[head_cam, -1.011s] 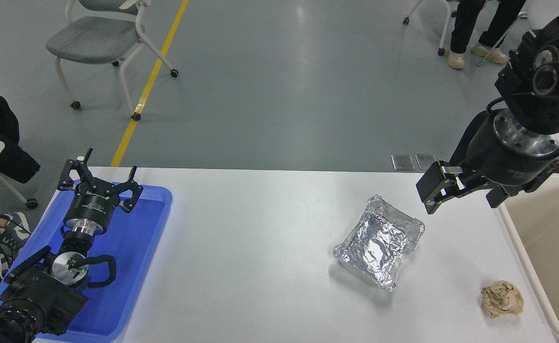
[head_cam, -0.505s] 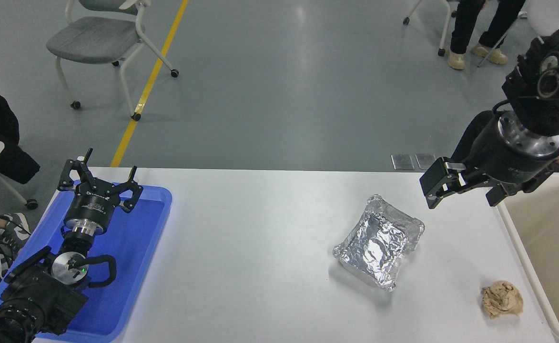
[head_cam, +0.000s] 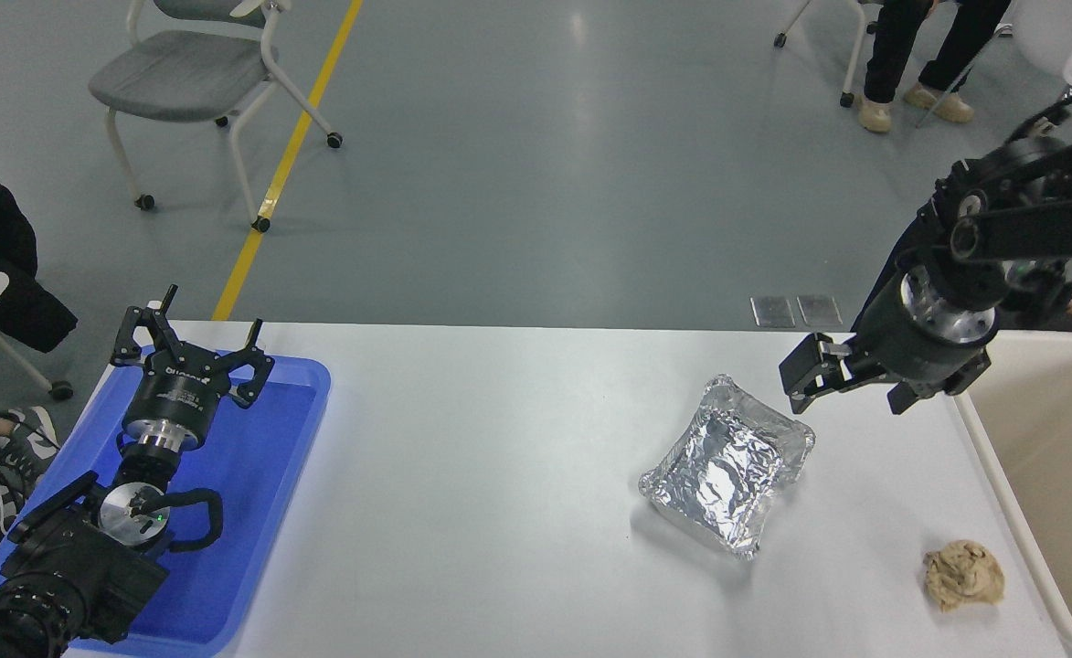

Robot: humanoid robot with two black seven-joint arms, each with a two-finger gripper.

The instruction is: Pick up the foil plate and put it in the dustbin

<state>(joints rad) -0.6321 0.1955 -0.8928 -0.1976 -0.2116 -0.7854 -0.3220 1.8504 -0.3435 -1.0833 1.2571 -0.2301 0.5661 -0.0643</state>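
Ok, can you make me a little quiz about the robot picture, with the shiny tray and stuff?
1. True or false: the foil plate is already inside the dustbin.
2. Which lies nearer the dustbin: A) the paper ball, B) the blue tray?
3. Fill in: the left pincer is parked over the ____ tray.

Key:
1. False. It sits on the white table, and the right pincer holds nothing.
2. A.
3. Blue.
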